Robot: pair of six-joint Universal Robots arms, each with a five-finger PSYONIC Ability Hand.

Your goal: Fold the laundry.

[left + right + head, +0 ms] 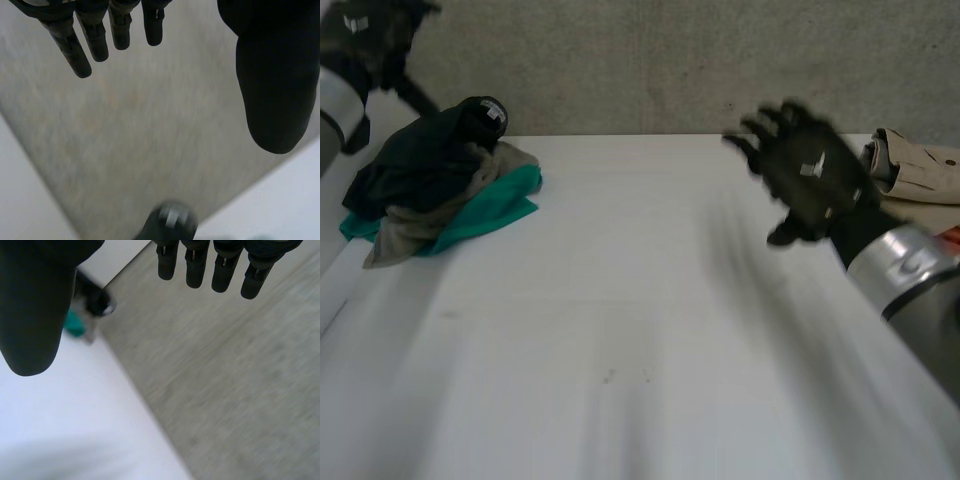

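Find the laundry pile (440,190) heaped at the far left corner of the surface (620,330): a black garment (415,160) on top, a grey-brown piece (405,235) under it, a teal piece (495,210) lowest and spilling out toward the middle. Note a beige garment (920,170) at the far right edge, well apart from the pile and near the right hand (810,175).

Read that hand as released: fingers spread and straight, hovering above the surface, grasping nothing. Same for the left hand (365,40), up beyond the pile's far side, fingers (95,35) straight, thumb apart, nothing between them.

Expect soft, light, limp cloth throughout: no stiffness to push against, likely to sag and to drag its neighbours along. Judge the black garment the one to take first, being uppermost and free. Pinch a loose fold near its top or at an outer edge, not the bulk of the heap, so as to lift one layer alone. Watch for snagging on the grey-brown piece beneath. Cannot tell hems, sleeves or corners in the crumpled mass; probably best to lift clear, lay flat on the bare middle of the surface, then look for edges.
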